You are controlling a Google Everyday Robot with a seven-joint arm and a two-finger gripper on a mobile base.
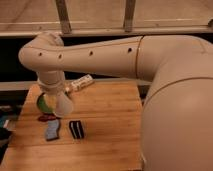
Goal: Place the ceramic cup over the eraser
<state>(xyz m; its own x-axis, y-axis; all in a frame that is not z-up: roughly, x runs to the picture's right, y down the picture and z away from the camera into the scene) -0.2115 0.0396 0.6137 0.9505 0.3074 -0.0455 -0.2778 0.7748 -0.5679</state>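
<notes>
One ceramic cup (65, 107) shows, a pale tapered shape, wider end down, at the low tip of the arm. It is up and left of the eraser, near it but not over it. The claw (60, 98) sits right at the cup's top, over the left part of the worktop (112, 112). Claw and cup blend in colour, so I cannot tell whether the claw is apart or clamped.

One eraser (76, 129), black with pale stripes, lies flat on the wood. One blue-grey pad (52, 131) lies just beside it on its left. One green dish (42, 103) peeks out behind the arm's tip, and one small red thing (46, 118) lies between the dish and the pad. One white stick-like item (81, 82) lies near the worktop's back edge.

All of these crowd the left half, the dish closest to the left edge. Bare wood runs right of the eraser to the arm's big body, and in front of it.
</notes>
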